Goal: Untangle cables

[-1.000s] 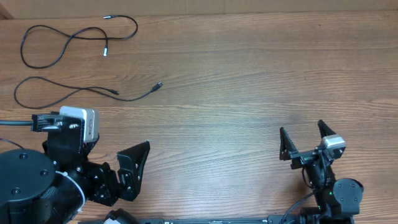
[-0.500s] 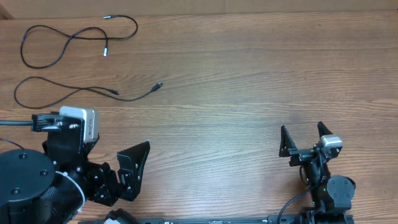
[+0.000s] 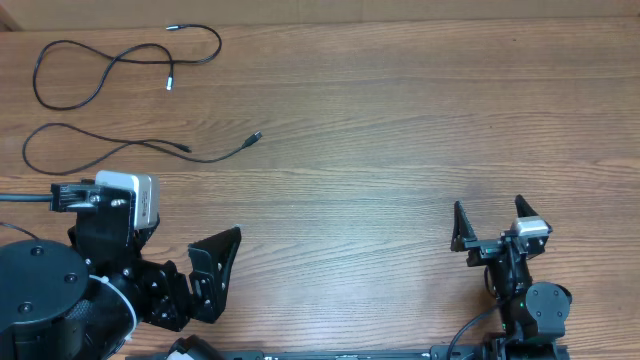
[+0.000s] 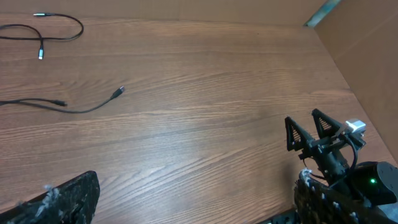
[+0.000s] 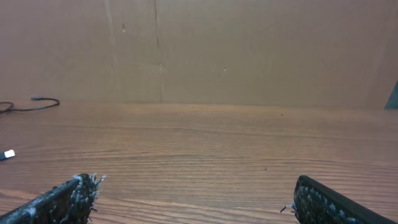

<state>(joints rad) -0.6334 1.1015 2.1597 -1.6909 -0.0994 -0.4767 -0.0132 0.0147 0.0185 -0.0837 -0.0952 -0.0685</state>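
Observation:
Two thin black cables lie apart at the table's far left. The upper cable [image 3: 219,45] makes a loose loop with silvery tips. The lower cable [image 3: 254,137] runs long below it, ending in a small plug. In the left wrist view the same upper cable [image 4: 82,28] and lower cable [image 4: 118,93] show at top left. My left gripper [image 3: 215,245] [image 4: 193,205] stands open near the front left, well short of both cords. My right gripper [image 3: 487,205] [image 5: 196,199] [image 4: 308,124] stands open at the front right, with nothing between its fingers. Its wrist view catches a cable [image 5: 43,106] at the far left.
A brown cardboard wall [image 5: 199,50] closes off the back of the wooden table [image 3: 400,120] and its right side [image 4: 367,56]. The bulky left wrist and gripper fill the front left corner. A silvery plug tip [image 5: 7,154] lies at the left edge of the right wrist view.
The right arm has shifted very slightly at the front right, jaws still wide. The cables and the left arm have not moved.

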